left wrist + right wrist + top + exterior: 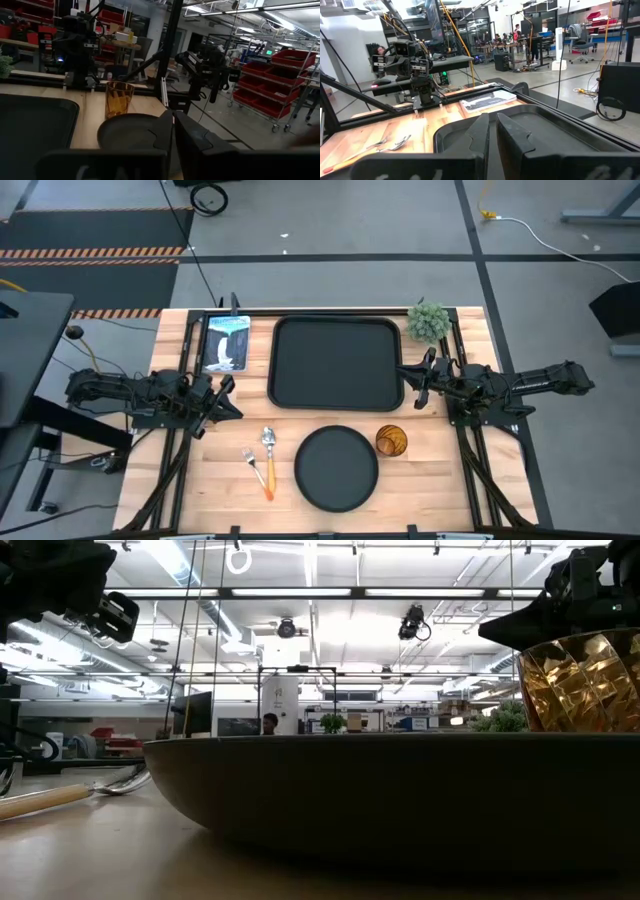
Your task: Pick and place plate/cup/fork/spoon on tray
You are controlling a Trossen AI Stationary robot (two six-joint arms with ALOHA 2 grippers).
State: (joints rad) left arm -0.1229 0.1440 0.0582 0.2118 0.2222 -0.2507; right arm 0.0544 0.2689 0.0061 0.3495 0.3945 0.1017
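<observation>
The black tray (337, 363) lies at the table's far middle. The round black plate (336, 468) lies flat near the front edge, and the amber cup (391, 441) stands upright to its right. The fork (250, 457) and the spoon (268, 442) lie side by side left of the plate. My left gripper (228, 392) hovers left of the tray, shut and empty. In its wrist view the cup (119, 99) and the plate (130, 131) lie ahead. My right gripper (412, 380) hovers at the tray's right edge, shut and empty.
A blue-white picture card (226, 342) lies at the far left beside the tray. A green potted plant (428, 322) stands at the far right corner. Dark frame rails run along both sides of the table. Bare wood shows to the right of the cup.
</observation>
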